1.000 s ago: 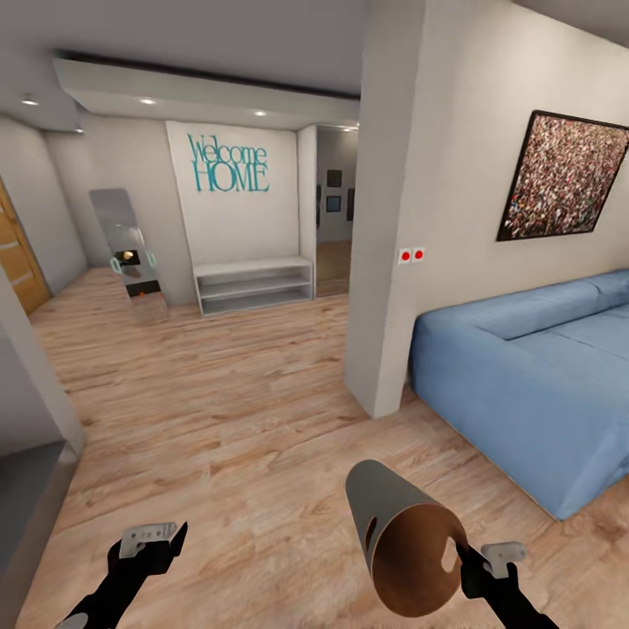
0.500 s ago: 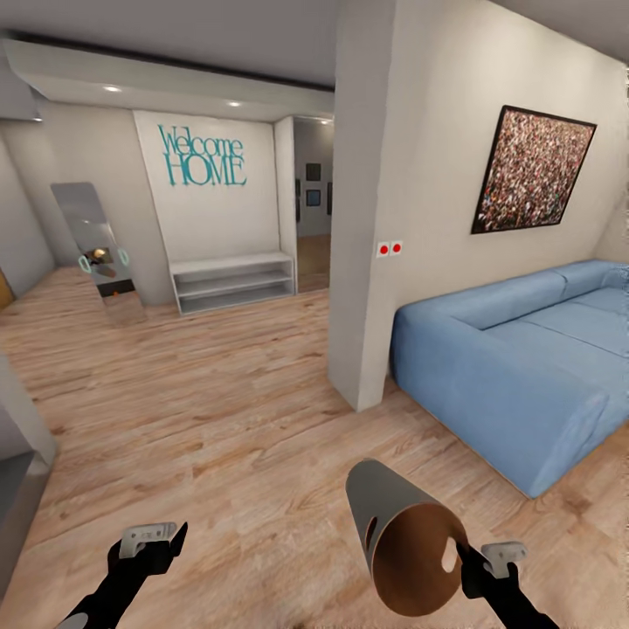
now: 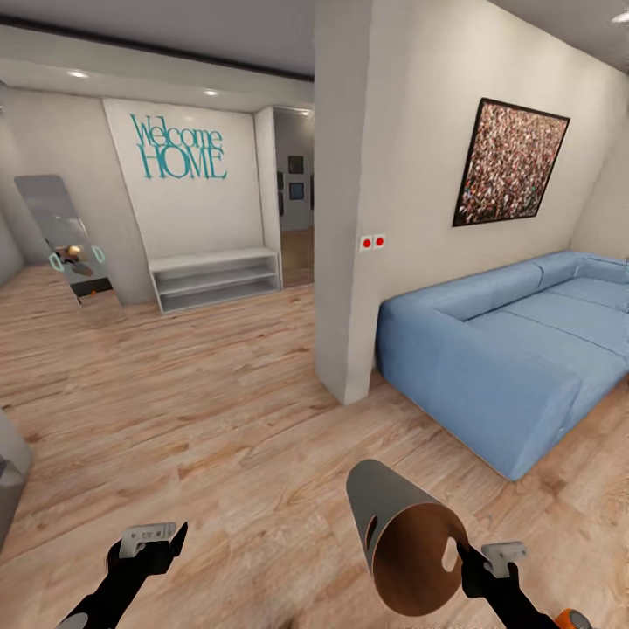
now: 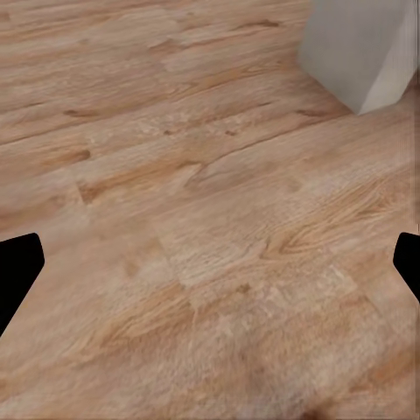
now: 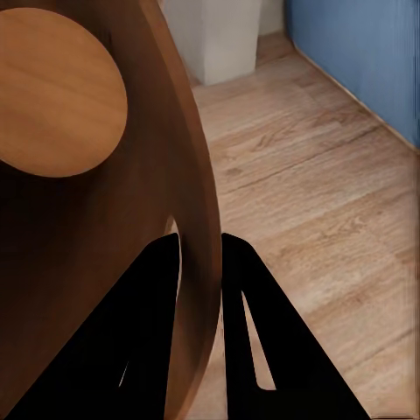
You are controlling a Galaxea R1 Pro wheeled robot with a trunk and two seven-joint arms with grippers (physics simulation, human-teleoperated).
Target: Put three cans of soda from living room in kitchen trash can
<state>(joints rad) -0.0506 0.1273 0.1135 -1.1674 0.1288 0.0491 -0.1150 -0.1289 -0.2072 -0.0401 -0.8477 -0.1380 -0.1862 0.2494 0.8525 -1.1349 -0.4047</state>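
Clearly early on — the right gripper (image 3: pixel 479 559) clamps the tash can (image 3: pixel 406 537) by its rim, tipped sideways above the plank floor (image 3: pixel 218 419). The left gripper (image 3: pixel 153 535) hangs spread and unladen — the bin looks hollow, all sodas remaining to collect.

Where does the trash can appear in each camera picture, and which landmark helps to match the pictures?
Head view: the trash can is low, right of centre, tipped with its mouth toward the camera, held at the rim by the right gripper.
Left wrist view: not in it.
Right wrist view: its copper-brown inside is close up, wall pinched between the fingers.
Shared landmark: the white wall corner.
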